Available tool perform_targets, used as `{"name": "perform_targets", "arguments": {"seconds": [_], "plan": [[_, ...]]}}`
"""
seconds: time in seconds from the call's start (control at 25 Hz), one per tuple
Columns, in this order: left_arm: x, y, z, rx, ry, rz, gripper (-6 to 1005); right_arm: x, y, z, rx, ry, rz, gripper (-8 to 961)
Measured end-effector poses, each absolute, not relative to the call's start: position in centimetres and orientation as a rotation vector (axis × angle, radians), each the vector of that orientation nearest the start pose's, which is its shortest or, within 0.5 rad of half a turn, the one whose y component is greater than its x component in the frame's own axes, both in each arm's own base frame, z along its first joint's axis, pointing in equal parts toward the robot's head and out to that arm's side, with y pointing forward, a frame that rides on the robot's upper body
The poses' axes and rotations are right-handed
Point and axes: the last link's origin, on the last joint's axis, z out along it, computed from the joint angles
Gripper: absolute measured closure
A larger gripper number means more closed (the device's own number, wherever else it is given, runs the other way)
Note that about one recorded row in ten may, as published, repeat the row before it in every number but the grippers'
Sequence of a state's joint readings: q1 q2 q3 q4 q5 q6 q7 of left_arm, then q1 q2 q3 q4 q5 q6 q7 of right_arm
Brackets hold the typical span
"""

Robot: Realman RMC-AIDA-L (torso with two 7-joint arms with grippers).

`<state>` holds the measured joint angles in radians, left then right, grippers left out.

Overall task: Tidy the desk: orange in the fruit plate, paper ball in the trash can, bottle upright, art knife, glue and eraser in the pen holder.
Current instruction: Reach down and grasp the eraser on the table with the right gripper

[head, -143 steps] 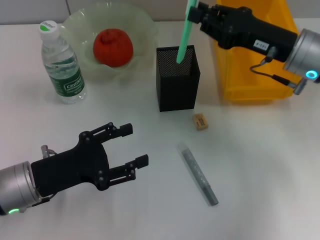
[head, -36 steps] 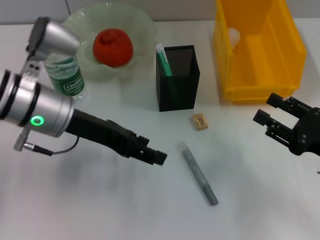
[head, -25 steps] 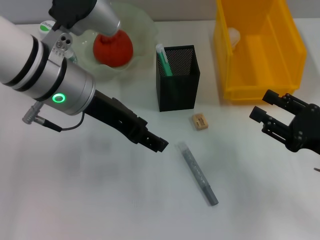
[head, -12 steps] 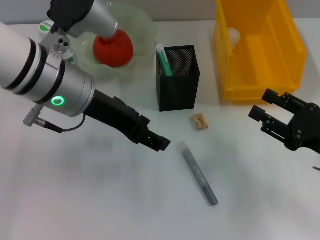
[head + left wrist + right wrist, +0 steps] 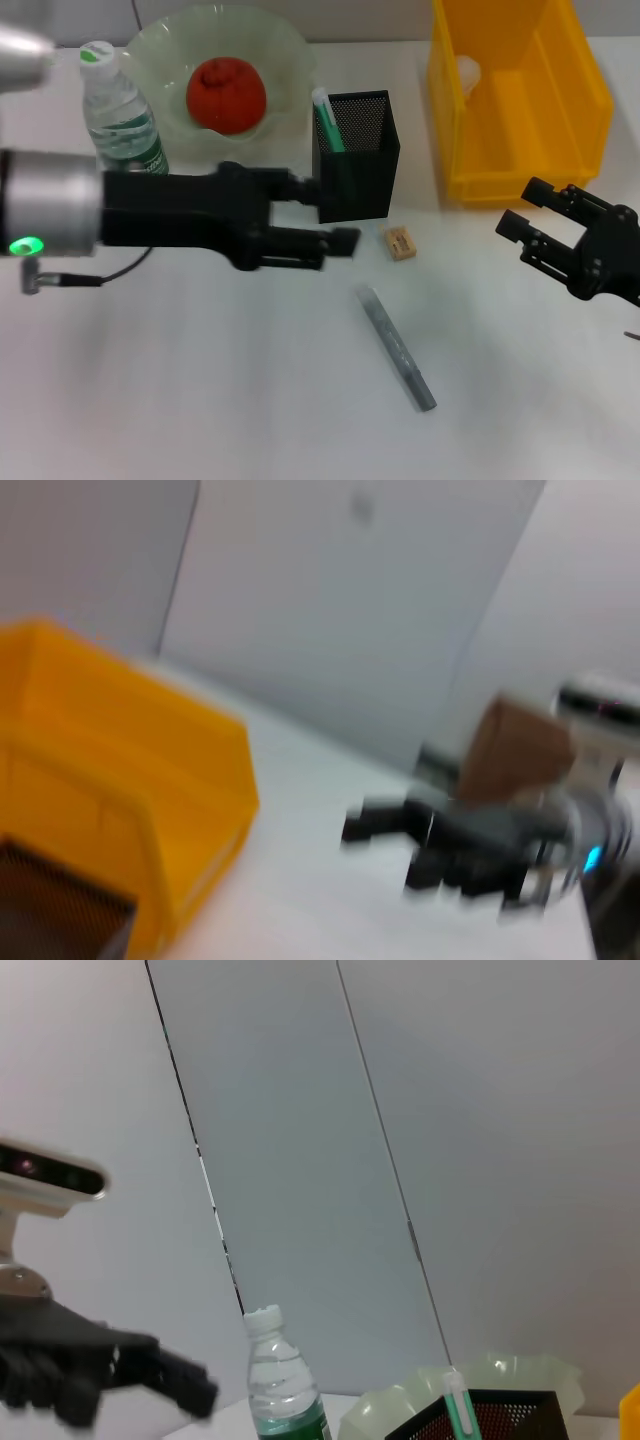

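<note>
The orange (image 5: 226,93) lies in the pale green fruit plate (image 5: 283,42) at the back. Left of the plate the bottle (image 5: 120,112) stands upright. The black mesh pen holder (image 5: 356,160) holds a green stick-shaped item (image 5: 327,118). On the table, the tan eraser (image 5: 401,243) lies right of the holder's foot, and a grey stick-shaped item (image 5: 398,348) lies nearer me. The paper ball (image 5: 467,70) rests inside the yellow trash can (image 5: 520,110). My left gripper (image 5: 325,212) is open and empty, pointing right, just left of the eraser. My right gripper (image 5: 521,205) hangs open below the trash can.
The left wrist view shows the trash can (image 5: 120,780), a corner of the pen holder (image 5: 50,905) and the right gripper (image 5: 430,830) farther off. The right wrist view shows the bottle (image 5: 285,1390), the pen holder (image 5: 495,1415) and the left gripper (image 5: 110,1370).
My left arm has swung round and levelled out; its gripper now points right, close to the pen holder's foot and the eraser. The right gripper has moved aside and down, and opened.
</note>
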<state>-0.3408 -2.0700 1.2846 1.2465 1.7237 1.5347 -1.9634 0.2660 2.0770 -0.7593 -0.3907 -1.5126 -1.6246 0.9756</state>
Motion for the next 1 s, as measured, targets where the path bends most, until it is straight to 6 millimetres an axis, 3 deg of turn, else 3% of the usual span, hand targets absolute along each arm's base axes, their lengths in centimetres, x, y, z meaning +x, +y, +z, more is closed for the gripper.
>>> {"name": "perform_targets", "arguments": {"seconds": [0.04,0.08,0.12,0.24,0.32,0.44,0.64,0.72,0.8,0.84,0.88,0.92,1.0], "plan": [[-18.1,30.1,1.0,-2.908,-0.674,-0.763,229,31.0,25.5,-0.5,-2.306,0.608,1.093,343],[-18.1,30.1,1.0,-2.908,-0.674,-0.763,229,31.0,25.5,-0.5,-2.306,0.608,1.093,343],[-19.8,29.5,2.1,-2.827,-0.628,-0.984,229,30.8,25.7,-0.5,-2.309,0.603,1.096,343],[-22.5,28.0,3.1,-2.680,-0.511,-1.268,230,30.6,26.2,-0.5,-2.312,0.599,1.092,344],[-23.6,27.0,3.2,-2.613,-0.415,-1.353,230,30.4,26.9,-0.4,-2.314,0.601,1.085,344],[-24.8,25.7,2.8,-2.530,-0.304,-1.404,231,29.9,28.1,0.1,-2.340,0.626,1.064,344],[-26.0,24.4,1.9,-2.464,-0.265,-1.404,231,28.9,30.4,1.3,-2.445,0.751,0.958,345],[-26.3,24.2,1.5,-2.464,-0.285,-1.392,231,27.2,32.4,2.5,-2.547,0.870,0.813,345],[-26.6,24.2,1.2,-2.473,-0.308,-1.371,231,26.5,33.0,2.8,-2.579,0.899,0.755,345],[-26.7,24.3,1.0,-2.480,-0.320,-1.352,231,25.1,34.2,3.2,-2.625,0.953,0.632,345],[-26.7,24.3,1.0,-2.480,-0.320,-1.352,231,25.1,34.2,3.2,-2.625,0.953,0.632,345],[-26.8,24.2,0.8,-2.483,-0.329,-1.342,231,23.4,35.4,3.3,-2.665,1.009,0.481,345],[-26.9,24.2,0.7,-2.484,-0.345,-1.337,231,22.6,35.9,3.2,-2.682,1.026,0.408,345]]}}
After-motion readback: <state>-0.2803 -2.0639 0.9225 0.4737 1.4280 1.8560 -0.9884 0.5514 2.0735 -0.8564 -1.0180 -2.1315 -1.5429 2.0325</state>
